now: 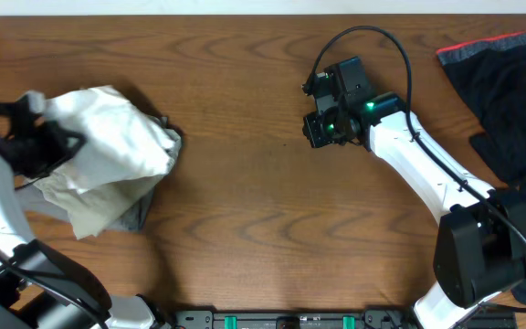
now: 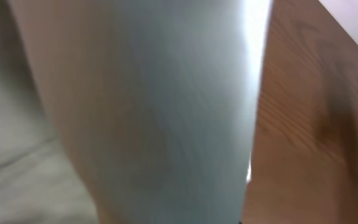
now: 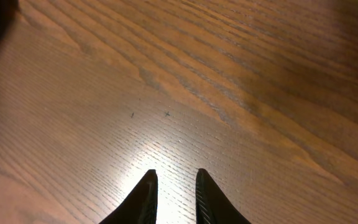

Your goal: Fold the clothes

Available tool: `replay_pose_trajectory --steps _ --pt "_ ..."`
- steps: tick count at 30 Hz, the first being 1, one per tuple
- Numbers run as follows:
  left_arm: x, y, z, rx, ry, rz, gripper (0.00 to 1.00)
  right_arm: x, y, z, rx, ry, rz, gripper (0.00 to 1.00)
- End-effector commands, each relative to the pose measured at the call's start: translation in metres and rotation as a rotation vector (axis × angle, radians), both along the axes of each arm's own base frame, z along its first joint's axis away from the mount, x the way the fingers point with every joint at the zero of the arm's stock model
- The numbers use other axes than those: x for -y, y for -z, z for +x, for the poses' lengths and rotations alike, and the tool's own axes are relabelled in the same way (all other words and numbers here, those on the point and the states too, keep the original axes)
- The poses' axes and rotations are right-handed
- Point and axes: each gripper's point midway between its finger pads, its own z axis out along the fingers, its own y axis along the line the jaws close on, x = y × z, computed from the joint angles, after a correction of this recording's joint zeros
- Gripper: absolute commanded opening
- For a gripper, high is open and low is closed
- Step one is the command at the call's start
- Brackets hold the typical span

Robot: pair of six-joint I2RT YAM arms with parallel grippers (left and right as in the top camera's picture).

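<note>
The clothes [image 1: 117,137], a bunched white T-shirt, are lifted into a heap at the table's left side. My left gripper [image 1: 62,142] is shut on the heap's left edge, its fingers buried in the cloth. In the left wrist view, blurred pale cloth [image 2: 154,112] fills most of the frame and hides the jaws. My right gripper [image 1: 320,130] hovers over bare wood at the upper middle right, far from the shirt. Its two dark fingers [image 3: 146,196] stand a little apart with nothing between them; the gripper [image 3: 174,177] points at the tabletop.
A beige cloth [image 1: 80,201] with a grey edge [image 1: 140,208] lies under the white heap. A black garment with a red stripe [image 1: 510,91] covers the table's far right corner. Brown wood tabletop [image 1: 263,210] lies between the arms.
</note>
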Motion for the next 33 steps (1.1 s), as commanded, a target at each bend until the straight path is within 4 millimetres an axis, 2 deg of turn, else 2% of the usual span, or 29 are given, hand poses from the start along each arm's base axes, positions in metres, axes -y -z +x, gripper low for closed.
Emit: replay_pose_trajectory --steps 1,2,4,6,7,8,9,12,15,18,22,24,27,29,31,33 --pt "-0.028 0.008 -0.009 -0.026 -0.066 0.035 0.12 0.003 0.0 0.002 -0.005 0.02 0.002 0.2" --pt "-0.033 0.012 -0.011 -0.037 -0.079 0.048 0.25 0.003 0.0 0.002 -0.005 0.02 0.002 0.2" --pt "-0.044 0.021 -0.017 -0.092 -0.112 0.094 0.43 0.003 0.0 0.002 -0.005 0.02 0.001 0.2" --pt "-0.057 0.029 -0.027 -0.169 -0.196 0.131 0.53 0.004 0.001 0.001 -0.009 0.02 0.001 0.2" --pt "-0.061 0.031 -0.029 -0.194 -0.235 0.136 0.64 0.004 0.001 0.001 -0.01 0.02 0.0 0.2" --pt "-0.062 0.03 -0.03 -0.2 -0.255 0.13 0.83 0.004 0.001 0.001 -0.009 0.021 0.0 0.2" --pt "-0.061 0.028 -0.031 -0.203 -0.258 0.126 0.98 0.004 0.001 0.002 -0.009 0.022 0.0 0.2" --pt "-0.058 0.015 -0.038 -0.218 -0.262 0.12 0.98 0.006 -0.001 0.001 -0.008 0.025 0.001 0.2" --pt "-0.059 -0.018 -0.042 -0.189 -0.281 0.138 0.98 0.008 -0.012 0.001 0.01 0.028 0.012 0.22" --pt "-0.058 -0.073 -0.048 -0.108 -0.301 0.198 0.98 0.012 -0.038 0.005 0.074 0.04 0.038 0.26" --pt "-0.043 -0.162 -0.06 0.084 -0.318 0.321 0.98 0.021 -0.091 0.007 0.207 0.059 0.089 0.34" --pt "-0.018 -0.205 -0.065 0.218 -0.277 0.343 0.98 0.025 -0.12 0.003 0.276 0.064 0.115 0.37" --pt "0.031 -0.241 -0.071 0.375 -0.126 0.368 0.98 0.03 -0.158 -0.006 0.369 0.07 0.15 0.41" --pt "0.067 -0.25 -0.079 0.431 0.004 0.375 0.98 0.034 -0.185 -0.016 0.433 0.069 0.174 0.44" --pt "0.106 -0.25 -0.09 0.462 0.174 0.384 0.92 0.038 -0.209 -0.026 0.49 0.068 0.197 0.48" --pt "0.146 -0.245 -0.109 0.466 0.325 0.368 0.89 0.042 -0.236 -0.041 0.558 0.067 0.223 0.6"
